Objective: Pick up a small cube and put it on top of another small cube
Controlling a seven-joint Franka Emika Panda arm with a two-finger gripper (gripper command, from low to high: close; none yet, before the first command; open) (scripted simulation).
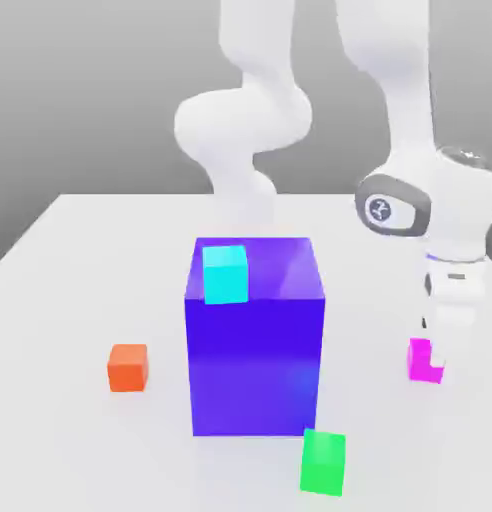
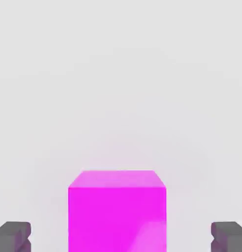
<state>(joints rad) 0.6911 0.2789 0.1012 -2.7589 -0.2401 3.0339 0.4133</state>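
A small magenta cube (image 1: 421, 366) rests on the white table at the exterior view's right. My gripper (image 1: 433, 352) has come down over it from above. In the hand view the magenta cube (image 2: 117, 211) sits between the two dark fingertips (image 2: 14, 235), with a clear gap on each side, so my gripper (image 2: 121, 237) is open and not touching it. A small cyan cube (image 1: 225, 273) lies on top of a big blue block (image 1: 255, 350). On the table are a small orange cube (image 1: 128, 367) and a small green cube (image 1: 323, 461).
The big blue block stands mid-table, to the exterior view's left of my hand. The arm's white links (image 1: 245, 130) rise behind the block. The table's far edge (image 1: 140, 197) runs behind the block.
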